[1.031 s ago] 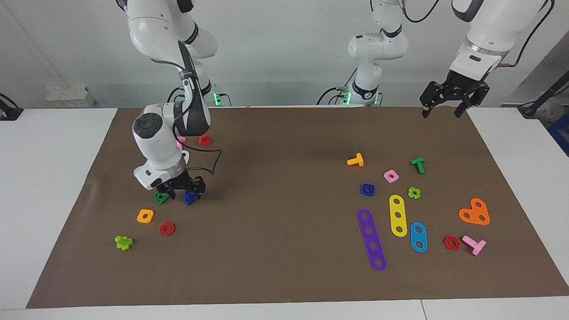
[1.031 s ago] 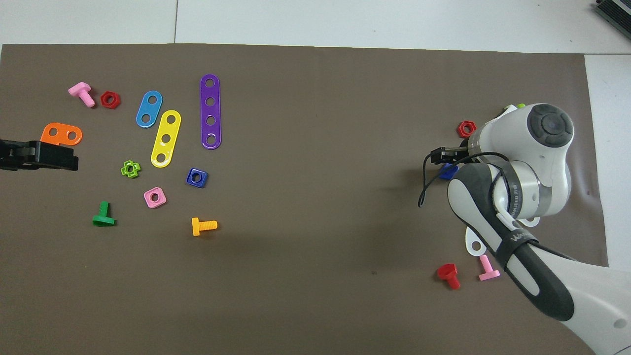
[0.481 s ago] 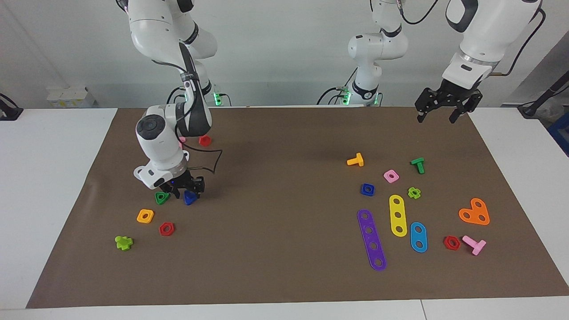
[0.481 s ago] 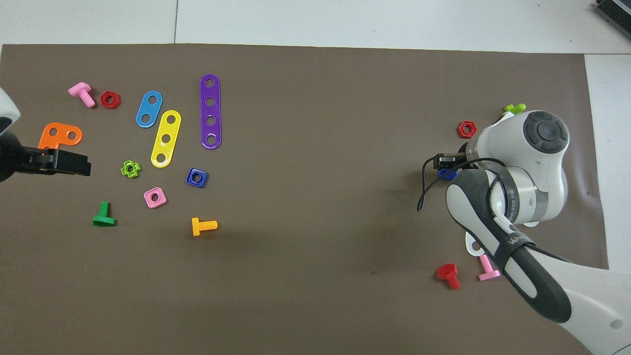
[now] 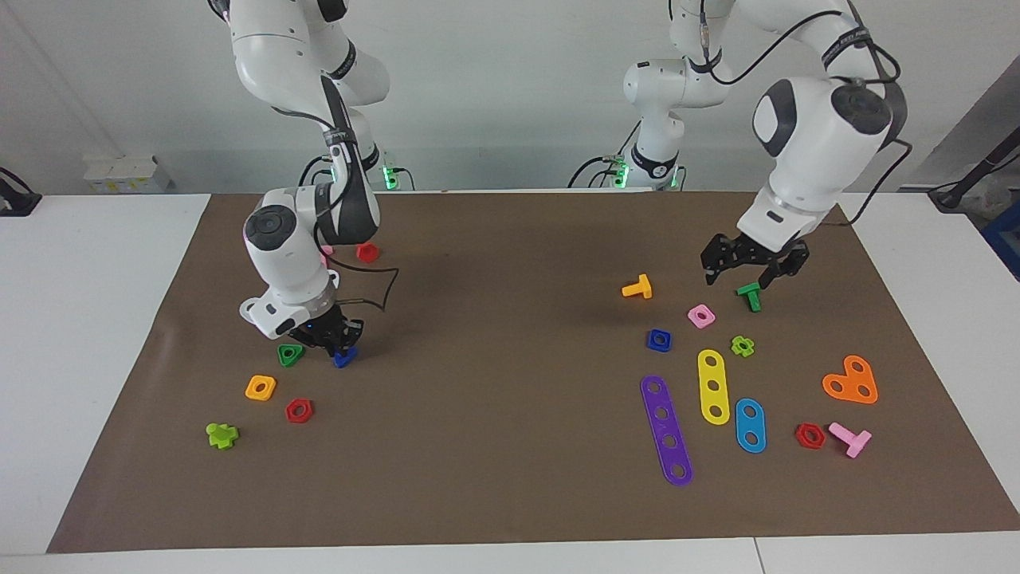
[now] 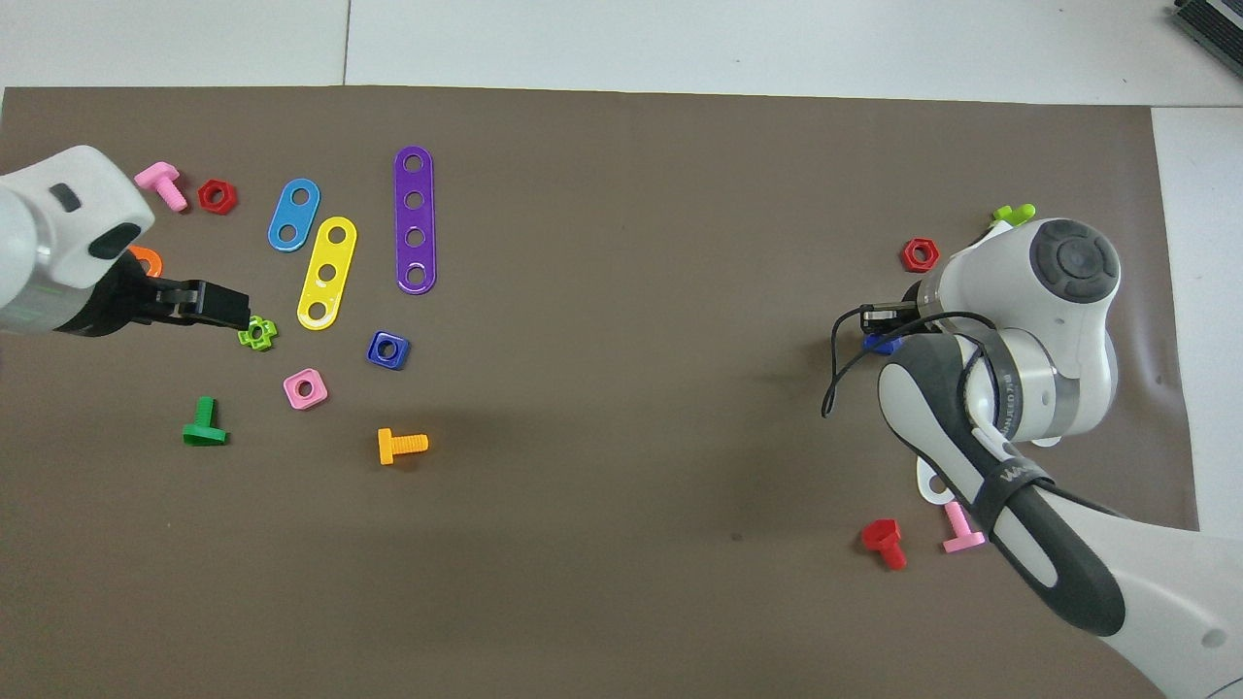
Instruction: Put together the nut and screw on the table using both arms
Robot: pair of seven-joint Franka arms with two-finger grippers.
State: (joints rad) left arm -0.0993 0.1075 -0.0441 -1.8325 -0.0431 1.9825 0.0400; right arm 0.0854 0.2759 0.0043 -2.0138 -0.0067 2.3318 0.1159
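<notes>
Two grippers are over the mat (image 5: 510, 478). The right gripper (image 5: 333, 341) is down at the screw (image 5: 344, 358) and closes on it, beside a green nut (image 5: 290, 354). The left gripper (image 5: 753, 267) hangs open above a lime-green nut; a green bolt (image 5: 750, 296) lies on the mat at about 7 o'clock from it, well apart.

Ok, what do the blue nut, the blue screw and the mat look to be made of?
The nut: likely moulded plastic, solid saturated colour with a slight gloss. The screw: same look, though the right gripper hides most of it. The mat: matte brown sheet, paper or thin vinyl, unclear which.
</notes>
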